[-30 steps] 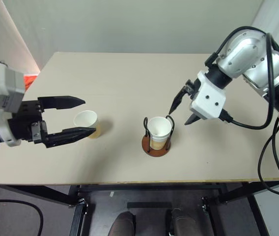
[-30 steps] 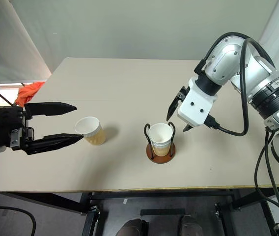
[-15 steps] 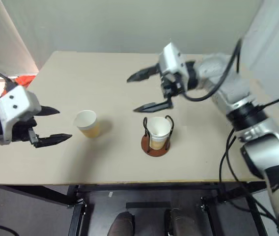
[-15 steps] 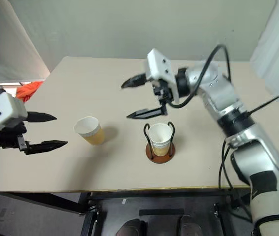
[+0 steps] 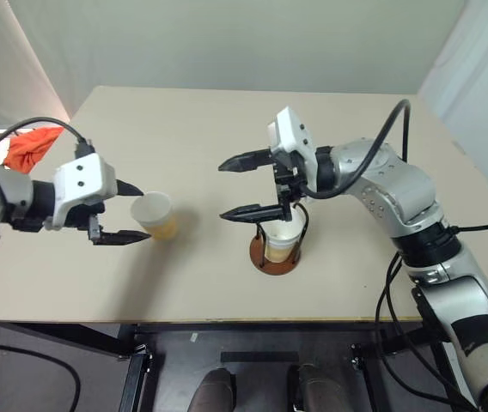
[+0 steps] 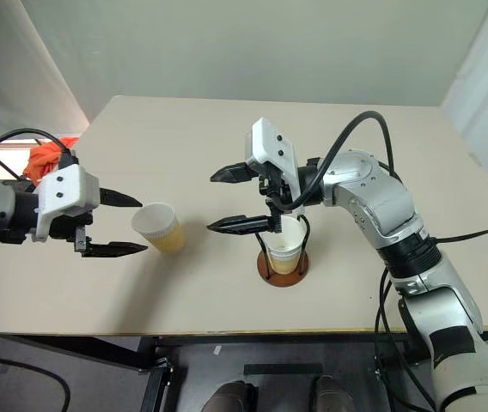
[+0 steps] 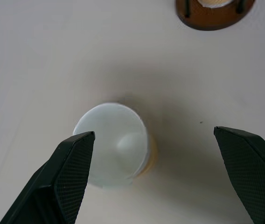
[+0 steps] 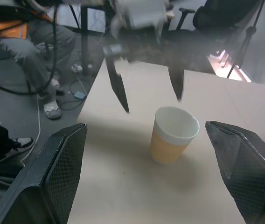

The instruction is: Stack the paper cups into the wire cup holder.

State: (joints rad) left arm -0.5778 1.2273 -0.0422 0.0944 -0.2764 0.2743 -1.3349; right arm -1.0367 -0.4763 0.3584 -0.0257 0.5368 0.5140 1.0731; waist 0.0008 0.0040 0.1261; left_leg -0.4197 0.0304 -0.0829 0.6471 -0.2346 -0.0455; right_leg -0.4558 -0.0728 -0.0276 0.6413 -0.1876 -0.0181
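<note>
One paper cup (image 5: 155, 215) stands upright and loose on the tan table (image 5: 184, 120), left of the middle. My left gripper (image 5: 142, 215) is open and low beside it, its fingertips flanking the cup's near side without gripping; in the left wrist view the paper cup (image 7: 114, 142) sits close to one finger (image 7: 72, 177). The wire cup holder (image 5: 272, 257) stands at mid-table with a paper cup (image 5: 283, 230) nested between its loops. My right gripper (image 5: 222, 190) hovers open above and left of the holder, pointing at the loose cup (image 8: 173, 135), empty.
An orange cloth (image 5: 27, 147) lies off the table's left edge. A seated person (image 8: 44, 42) and chairs are beyond that edge in the right wrist view. The right arm's black cable (image 5: 394, 129) arcs over the table's right half.
My right arm swung from the holder's right side to above and left of it, wrist rolled so the gripper points left. My left gripper moved forward and down to the loose cup.
</note>
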